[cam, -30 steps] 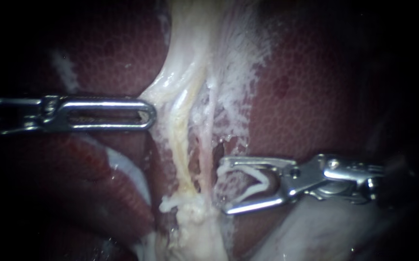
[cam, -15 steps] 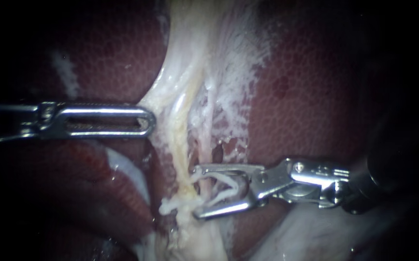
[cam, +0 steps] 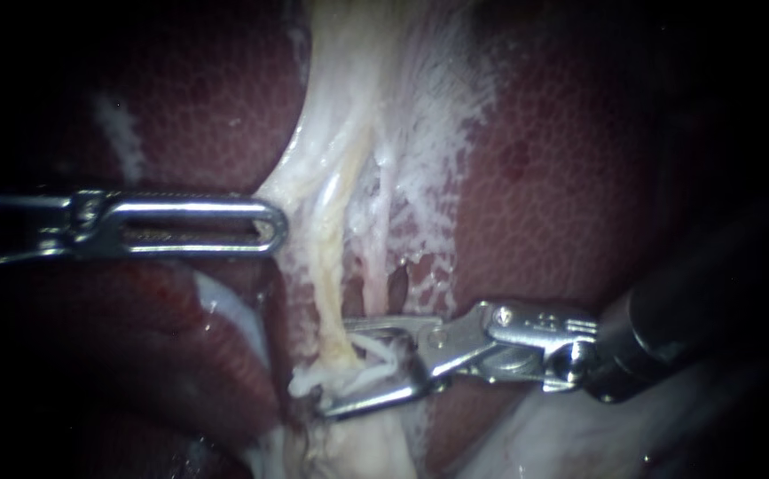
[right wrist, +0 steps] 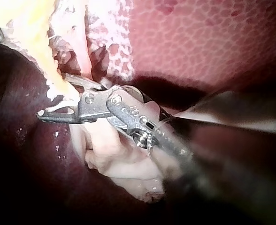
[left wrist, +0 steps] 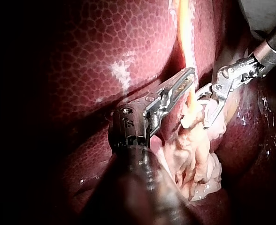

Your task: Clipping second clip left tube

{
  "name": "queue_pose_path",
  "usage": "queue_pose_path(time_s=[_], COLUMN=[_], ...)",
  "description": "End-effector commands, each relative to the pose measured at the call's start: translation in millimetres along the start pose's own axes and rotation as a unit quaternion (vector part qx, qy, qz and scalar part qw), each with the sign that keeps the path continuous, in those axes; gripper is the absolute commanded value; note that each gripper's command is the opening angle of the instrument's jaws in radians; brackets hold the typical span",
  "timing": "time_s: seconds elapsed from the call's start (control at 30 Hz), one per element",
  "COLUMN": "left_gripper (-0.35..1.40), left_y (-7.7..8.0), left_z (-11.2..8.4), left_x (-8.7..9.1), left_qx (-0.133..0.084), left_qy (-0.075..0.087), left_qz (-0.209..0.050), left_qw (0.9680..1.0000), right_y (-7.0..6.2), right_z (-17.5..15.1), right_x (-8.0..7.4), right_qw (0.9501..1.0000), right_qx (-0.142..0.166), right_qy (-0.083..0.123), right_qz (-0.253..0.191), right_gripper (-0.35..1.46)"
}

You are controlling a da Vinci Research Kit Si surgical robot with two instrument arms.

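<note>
The left tube is a yellowish strand running down between the liver lobes. My right instrument comes in from the right with its jaws wide apart, a white clip seated between them and touching both. The jaws straddle the tube's lower end, seen in the right wrist view as the tube entering the jaws. A small white piece, perhaps a clip, lies across the tube just below. My left instrument has its slotted jaws shut on the pale tissue edge beside the tube and holds it taut.
Dark red liver lies on both sides. A thinner pinkish strand runs just right of the left tube under frayed white membrane. Pale lumpy tissue bunches below the jaws.
My right instrument has moved left with the clip, from beside the strands to astride the left tube. My left instrument has kept its hold in nearly the same place.
</note>
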Motion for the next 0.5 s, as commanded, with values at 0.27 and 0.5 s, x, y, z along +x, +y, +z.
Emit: queue_pose_path(time_s=[0.27,0.5], left_gripper=[-0.35,-0.35], left_y=[0.0,0.0], left_z=[0.3,0.3], left_x=[0.3,0.4], left_qx=[-0.002,-0.001], left_qy=[-0.001,-0.001], left_qz=[0.001,0.001], left_qw=[1.0,1.0], right_y=[0.9,1.4], right_z=[1.9,2.4], right_x=[0.8,1.1], right_qw=[1.0,1.0], right_qx=[-0.002,-0.004], right_qy=[0.001,0.002], right_qz=[-0.001,0.0], right_gripper=[0.56,0.54])
